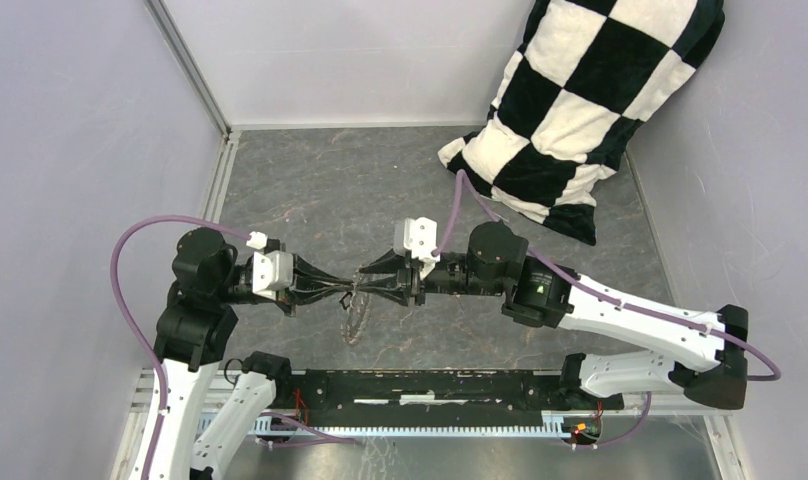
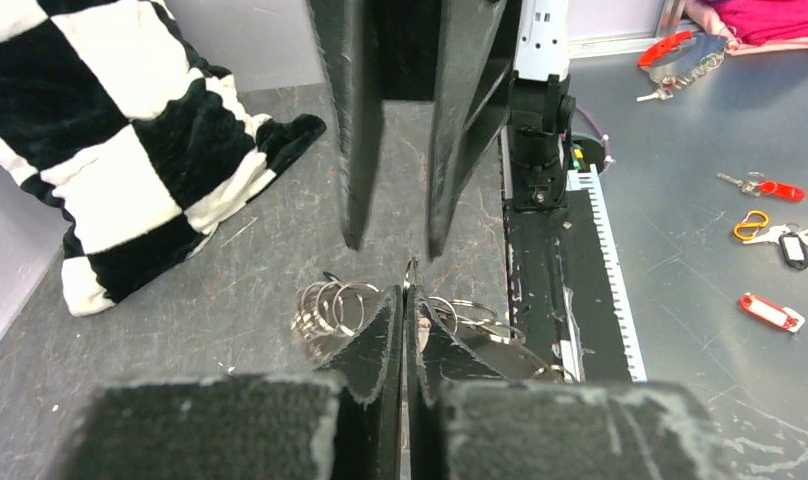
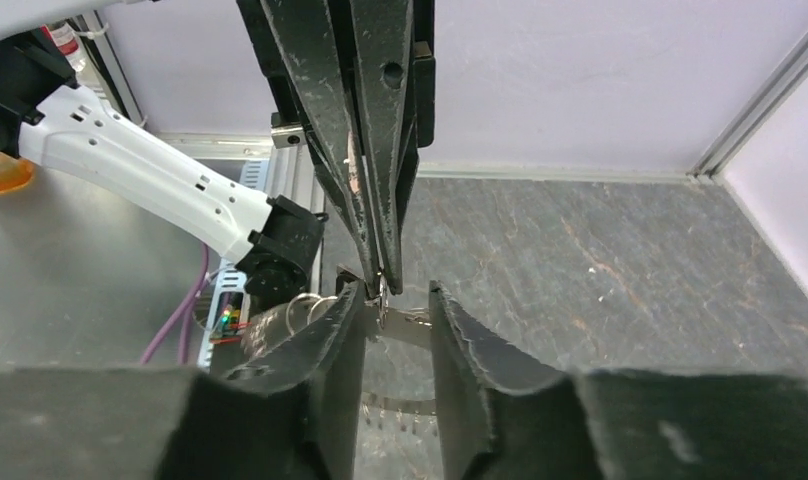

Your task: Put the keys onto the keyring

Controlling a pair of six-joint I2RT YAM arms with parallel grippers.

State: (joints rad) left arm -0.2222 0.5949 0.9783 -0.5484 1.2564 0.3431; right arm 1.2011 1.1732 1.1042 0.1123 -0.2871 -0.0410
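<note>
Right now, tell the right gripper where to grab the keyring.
Grip the keyring by its flat band beside the left gripper, shut on it, coming from the right, opposite that arm. The thin band sits between the open fingers of the right gripper, so closing should catch it.

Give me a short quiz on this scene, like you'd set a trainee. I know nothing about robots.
1. True or false: the left tool and the right tool meet tip to tip over the keyring.
2. Which tool has its jaws apart? A) left B) right C) both
3. Short answer: what leans in the far right corner of the table?

Key
1. True.
2. B. The left tool is pinched shut on a metal part of the keyring.
3. A black-and-white checkered pillow.
</note>
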